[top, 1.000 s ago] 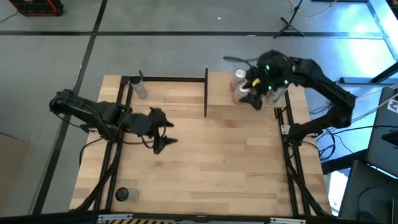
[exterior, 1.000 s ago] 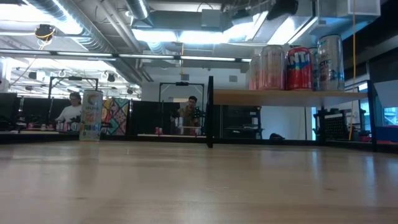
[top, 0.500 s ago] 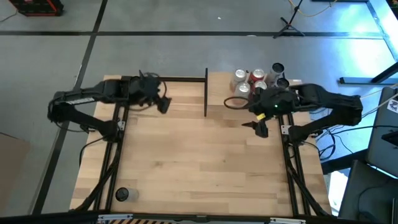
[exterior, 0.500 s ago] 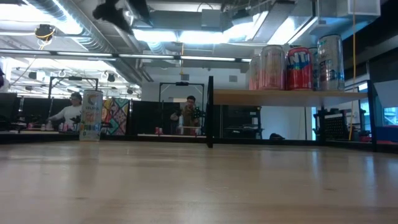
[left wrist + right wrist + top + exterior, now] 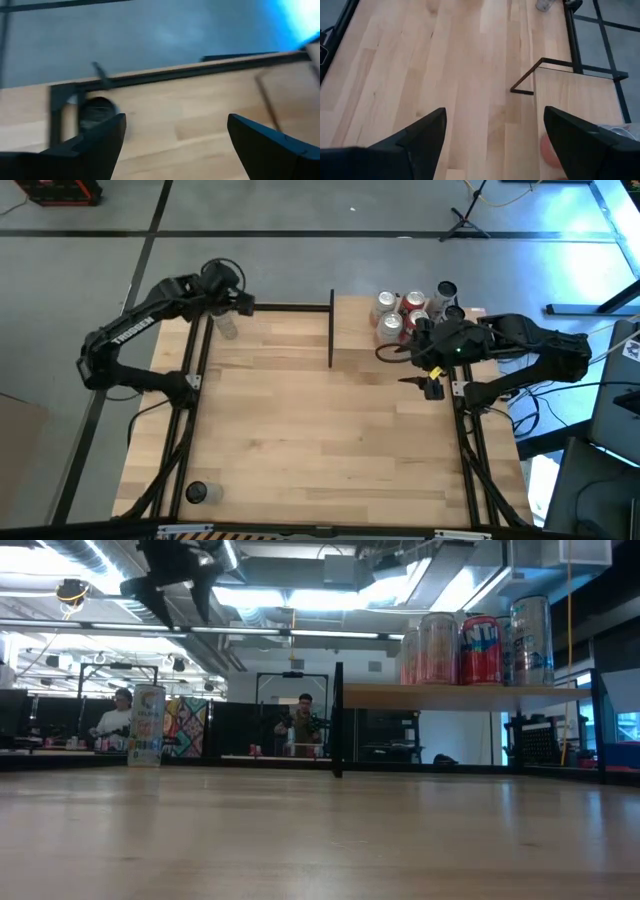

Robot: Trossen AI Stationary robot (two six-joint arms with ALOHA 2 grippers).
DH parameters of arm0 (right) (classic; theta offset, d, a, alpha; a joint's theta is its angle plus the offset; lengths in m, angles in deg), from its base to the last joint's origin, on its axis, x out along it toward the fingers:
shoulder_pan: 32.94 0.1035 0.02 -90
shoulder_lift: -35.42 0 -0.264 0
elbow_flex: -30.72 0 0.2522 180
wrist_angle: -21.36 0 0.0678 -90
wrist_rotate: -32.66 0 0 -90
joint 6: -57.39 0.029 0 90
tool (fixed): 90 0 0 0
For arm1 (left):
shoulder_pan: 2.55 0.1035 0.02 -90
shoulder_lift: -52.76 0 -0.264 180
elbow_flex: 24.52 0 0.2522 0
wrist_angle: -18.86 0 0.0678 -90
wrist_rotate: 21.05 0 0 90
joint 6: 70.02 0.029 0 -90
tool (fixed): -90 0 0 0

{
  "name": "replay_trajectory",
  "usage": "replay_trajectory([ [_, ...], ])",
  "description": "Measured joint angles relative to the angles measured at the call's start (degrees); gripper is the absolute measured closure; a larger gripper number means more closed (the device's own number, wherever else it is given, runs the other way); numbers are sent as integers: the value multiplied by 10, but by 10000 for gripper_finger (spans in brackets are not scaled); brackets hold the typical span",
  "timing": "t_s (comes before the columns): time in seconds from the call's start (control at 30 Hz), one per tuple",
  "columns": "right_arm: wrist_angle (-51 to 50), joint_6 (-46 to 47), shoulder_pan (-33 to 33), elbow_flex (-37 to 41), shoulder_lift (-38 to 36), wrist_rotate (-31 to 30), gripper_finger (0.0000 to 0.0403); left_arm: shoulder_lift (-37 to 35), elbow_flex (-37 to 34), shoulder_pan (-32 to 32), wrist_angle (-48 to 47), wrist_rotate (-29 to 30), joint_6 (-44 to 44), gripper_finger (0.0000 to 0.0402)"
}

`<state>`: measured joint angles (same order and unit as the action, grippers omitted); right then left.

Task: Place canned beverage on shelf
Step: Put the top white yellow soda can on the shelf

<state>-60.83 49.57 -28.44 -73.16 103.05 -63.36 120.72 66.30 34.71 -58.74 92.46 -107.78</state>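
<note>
Two pincers, both spread, neither grasping anything. Left gripper (image 5: 172,145) has its fingers wide apart, raised above the far left corner of the table (image 5: 320,440). Just below and beside it stands a pale can (image 5: 226,326) by the black frame rail (image 5: 275,307); from the left wrist the can's dark top (image 5: 96,109) shows just off one finger (image 5: 102,142), not touched. In the low view the same gripper (image 5: 170,580) hangs high overhead, well clear of the white and yellow can (image 5: 147,726) standing upright on the tabletop.

Right gripper (image 5: 432,375) also released, fingers parted, high over the table just off the near edge of the shelf (image 5: 355,345). From the right wrist, bare wood lies between its fingers (image 5: 420,137), and the shelf board (image 5: 570,100) with its black corner post sits beside the far finger. Up on the shelf, just beyond this gripper, a cluster of cans: silver can (image 5: 385,302), red can (image 5: 414,304), another silver one (image 5: 391,325), dark-topped can (image 5: 446,291). Low view shows three upright in a row, pink can (image 5: 428,648), red one (image 5: 481,650), tall silver one (image 5: 531,640).

Well apart from both, a lone dark-topped can (image 5: 199,492) at the near left corner. Behind the table, a person (image 5: 303,726) and another person (image 5: 115,718) in the room.
</note>
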Motion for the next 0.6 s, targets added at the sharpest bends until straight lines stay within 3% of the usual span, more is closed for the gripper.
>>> replay_trajectory([
  [0.2, 20, -2, -29, 0, -2, -18, 82, 35, 0, 65, -64, 40, 7, 56],
  [0.6, 26, -8, -113, 0, -2, -5, 82, 142, -1, 187, -72, -12, 81, 56],
])
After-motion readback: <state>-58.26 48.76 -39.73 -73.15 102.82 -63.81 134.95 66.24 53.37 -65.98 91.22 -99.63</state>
